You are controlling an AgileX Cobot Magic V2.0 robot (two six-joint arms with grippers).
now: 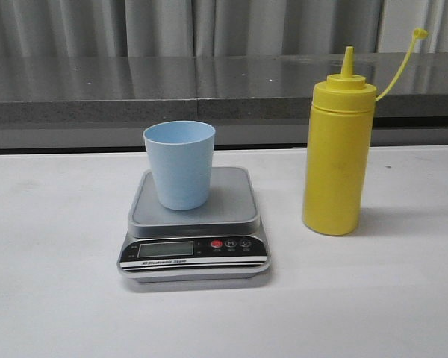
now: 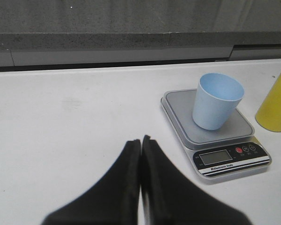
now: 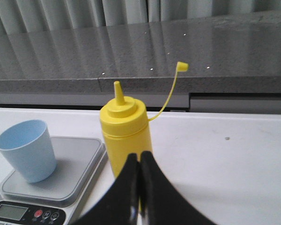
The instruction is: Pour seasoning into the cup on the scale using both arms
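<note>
A light blue cup (image 1: 179,165) is centred on the kitchen scale (image 1: 193,227) for weighing, the uncapped yellow squeeze bottle (image 1: 337,153) beside it, while the left pincer (image 2: 140,140) and right pincer (image 3: 139,157) are held together, empty.

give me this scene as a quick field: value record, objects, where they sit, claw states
cup: light blue cup, upright on the scale platform
scale: digital scale on the white table, display facing the robot
seasoning: yellow bottle upright on the table, right of the scale, apart from it
bottle cap: off the nozzle, hanging on its strap
left claw: shut, empty, short of the scale
right claw: shut, empty, in front of the bottle
pouring: over
</note>
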